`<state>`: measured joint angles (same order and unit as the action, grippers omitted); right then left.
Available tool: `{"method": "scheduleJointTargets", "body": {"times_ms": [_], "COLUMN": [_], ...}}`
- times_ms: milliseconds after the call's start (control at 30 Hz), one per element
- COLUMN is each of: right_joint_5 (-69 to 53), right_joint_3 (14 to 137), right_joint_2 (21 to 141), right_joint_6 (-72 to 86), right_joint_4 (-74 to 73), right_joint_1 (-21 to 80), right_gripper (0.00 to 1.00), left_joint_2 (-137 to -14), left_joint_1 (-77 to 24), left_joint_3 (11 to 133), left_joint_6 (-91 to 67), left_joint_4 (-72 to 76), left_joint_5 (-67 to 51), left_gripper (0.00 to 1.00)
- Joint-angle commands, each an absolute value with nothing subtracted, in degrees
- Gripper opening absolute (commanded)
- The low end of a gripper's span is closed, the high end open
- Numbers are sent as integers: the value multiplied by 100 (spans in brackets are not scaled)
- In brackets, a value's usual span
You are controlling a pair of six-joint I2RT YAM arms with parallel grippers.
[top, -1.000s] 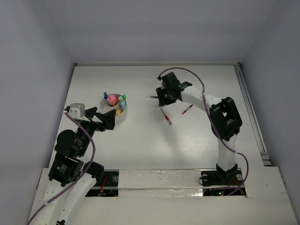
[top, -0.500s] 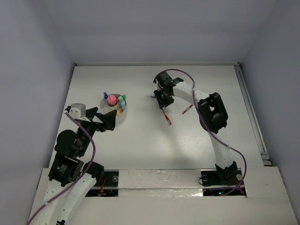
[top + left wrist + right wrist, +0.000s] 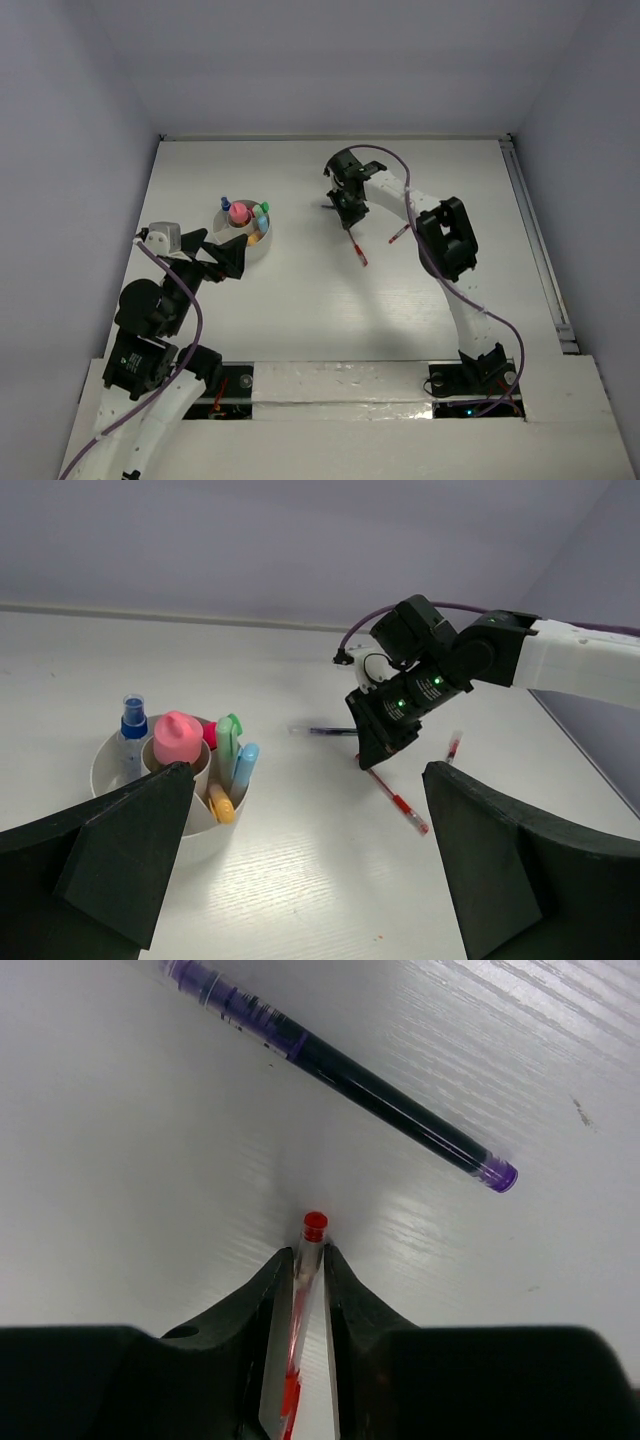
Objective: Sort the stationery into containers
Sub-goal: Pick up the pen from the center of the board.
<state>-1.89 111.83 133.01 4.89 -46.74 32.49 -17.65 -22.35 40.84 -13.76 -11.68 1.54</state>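
The round white cup (image 3: 256, 247) stands left of centre and holds pink (image 3: 238, 212), green (image 3: 264, 209), orange (image 3: 253, 239) and blue-white (image 3: 225, 203) markers. It also shows in the left wrist view (image 3: 100, 770). My right gripper (image 3: 349, 213) is down at the table, shut on the top end of a thin red pen (image 3: 312, 1245), whose body lies on the table (image 3: 357, 251). A dark purple-tipped pen (image 3: 340, 1068) lies just beyond it. A second red pen (image 3: 399, 234) lies to the right. My left gripper (image 3: 225, 258) is open and empty beside the cup.
White walls close in the table at the back and both sides. A rail (image 3: 535, 240) runs along the right edge. The right arm's elbow (image 3: 447, 240) hangs over the table's right half.
The right arm's elbow swung left and the gripper settled lower at the red pen's top end. The left arm barely moved.
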Motion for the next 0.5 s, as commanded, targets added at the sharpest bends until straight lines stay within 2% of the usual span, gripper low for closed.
{"method": "scheduleJointTargets", "body": {"times_ms": [0,67,100,167,300,467], "right_joint_5": [-79,-44,-44,-79,-290,-623], "right_joint_3": [11381,11505,11522,11453,11075,10118], "right_joint_2": [13798,13886,13913,13843,13203,11297], "right_joint_6": [448,457,483,501,632,712], "right_joint_4": [-5088,-5177,-5185,-5098,-4598,-2710], "right_joint_1": [3453,3454,3454,3507,3507,3928], "right_gripper": [22,17,7,0,0,0], "left_joint_2": [-1723,-1723,-1714,-1696,-1696,-1653], "left_joint_1": [-2145,-2145,-2145,-2145,-2145,-2145], "left_joint_3": [4052,4052,4052,4043,4043,4052], "left_joint_6": [-1318,-1310,-1310,-1318,-1318,-1310], "left_joint_4": [-826,-835,-844,-844,-835,-826], "left_joint_5": [70,70,70,70,62,88], "left_gripper": [99,99,99,99,99,99]}}
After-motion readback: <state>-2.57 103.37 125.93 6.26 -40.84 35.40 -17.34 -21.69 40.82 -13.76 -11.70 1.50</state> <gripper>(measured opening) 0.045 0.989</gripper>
